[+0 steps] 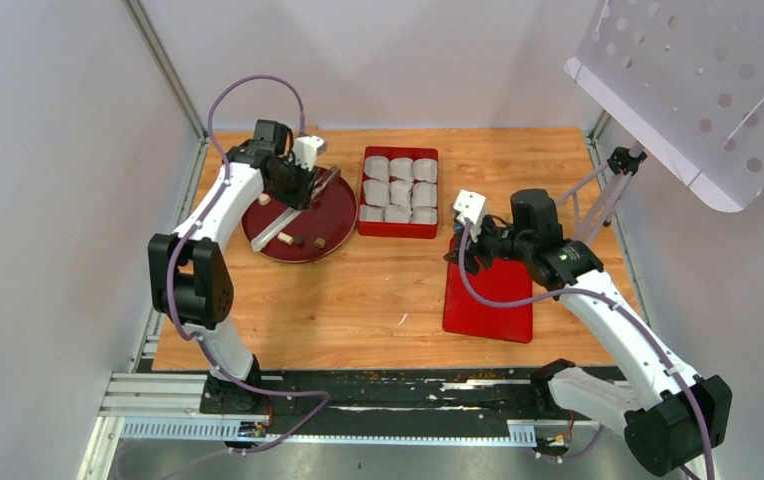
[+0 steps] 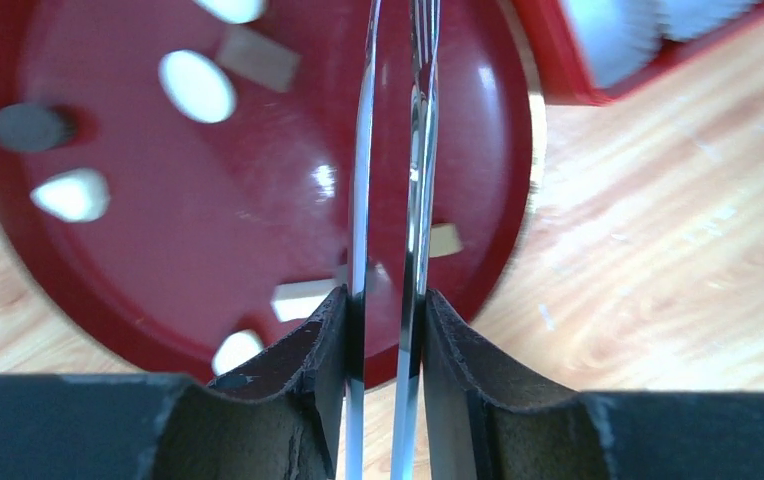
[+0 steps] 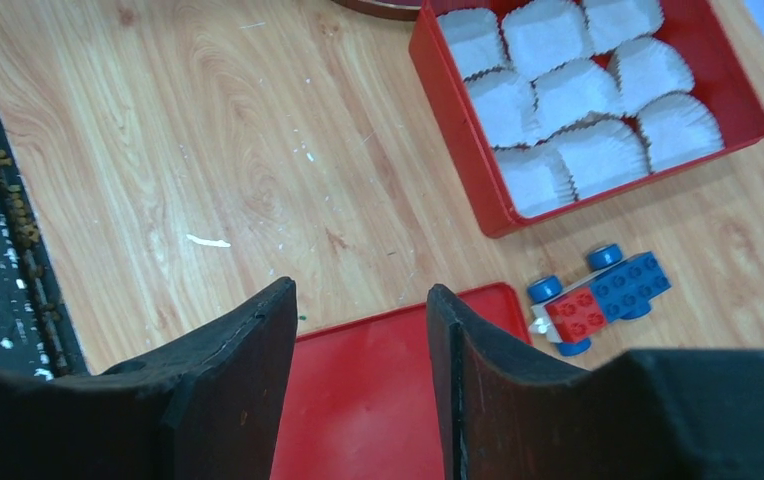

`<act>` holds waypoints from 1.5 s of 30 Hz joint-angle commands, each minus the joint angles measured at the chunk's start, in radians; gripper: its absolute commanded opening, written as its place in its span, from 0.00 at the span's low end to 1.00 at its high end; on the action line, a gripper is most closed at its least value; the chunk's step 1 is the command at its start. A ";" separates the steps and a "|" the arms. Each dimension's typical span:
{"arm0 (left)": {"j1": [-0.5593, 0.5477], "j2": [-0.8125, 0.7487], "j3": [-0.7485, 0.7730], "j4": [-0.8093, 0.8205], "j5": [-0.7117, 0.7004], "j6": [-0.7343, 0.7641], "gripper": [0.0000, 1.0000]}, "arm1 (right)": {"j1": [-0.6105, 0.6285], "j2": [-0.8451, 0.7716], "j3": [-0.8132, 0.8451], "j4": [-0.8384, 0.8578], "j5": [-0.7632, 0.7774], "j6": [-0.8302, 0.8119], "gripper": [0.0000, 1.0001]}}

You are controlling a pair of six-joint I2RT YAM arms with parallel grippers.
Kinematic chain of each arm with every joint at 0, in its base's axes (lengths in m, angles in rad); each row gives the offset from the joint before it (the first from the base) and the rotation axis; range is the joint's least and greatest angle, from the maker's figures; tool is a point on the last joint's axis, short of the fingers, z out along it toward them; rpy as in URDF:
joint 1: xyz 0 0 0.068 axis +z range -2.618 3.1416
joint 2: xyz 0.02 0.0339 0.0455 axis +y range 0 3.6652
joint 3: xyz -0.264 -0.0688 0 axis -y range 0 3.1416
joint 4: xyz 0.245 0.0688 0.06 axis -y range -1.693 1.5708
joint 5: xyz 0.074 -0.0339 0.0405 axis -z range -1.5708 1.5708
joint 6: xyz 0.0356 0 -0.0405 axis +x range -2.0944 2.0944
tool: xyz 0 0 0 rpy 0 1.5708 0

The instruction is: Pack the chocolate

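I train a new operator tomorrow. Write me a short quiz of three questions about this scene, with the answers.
1. Fill in: the red box holds white paper ___.
2. True or false: the left gripper is shut on metal tongs.
3. Where do the chocolates lie? A) on the round red plate B) in the red box C) out of view
Key: 1 cups; 2 true; 3 A.

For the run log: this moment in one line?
left gripper: shut on tongs over plate | right gripper: open, empty | chocolate: on plate | paper cups: unfilled
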 commanded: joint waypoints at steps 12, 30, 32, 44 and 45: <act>-0.174 -0.066 0.062 -0.362 0.551 0.192 0.37 | 0.245 0.270 0.169 0.356 0.087 -0.666 0.55; -0.181 -0.012 0.073 -0.368 0.805 0.040 0.37 | 0.361 0.428 0.135 0.427 0.119 -0.819 0.71; -0.180 -0.005 0.083 -0.376 0.814 0.039 0.37 | 0.369 0.448 0.134 0.449 0.135 -0.841 0.67; -0.182 -0.018 0.087 -0.365 0.773 0.051 0.54 | 0.381 0.469 0.124 0.508 0.201 -0.757 0.23; -0.182 -0.023 0.087 -0.365 0.770 0.057 0.56 | 0.381 0.466 0.120 0.508 0.203 -0.742 0.22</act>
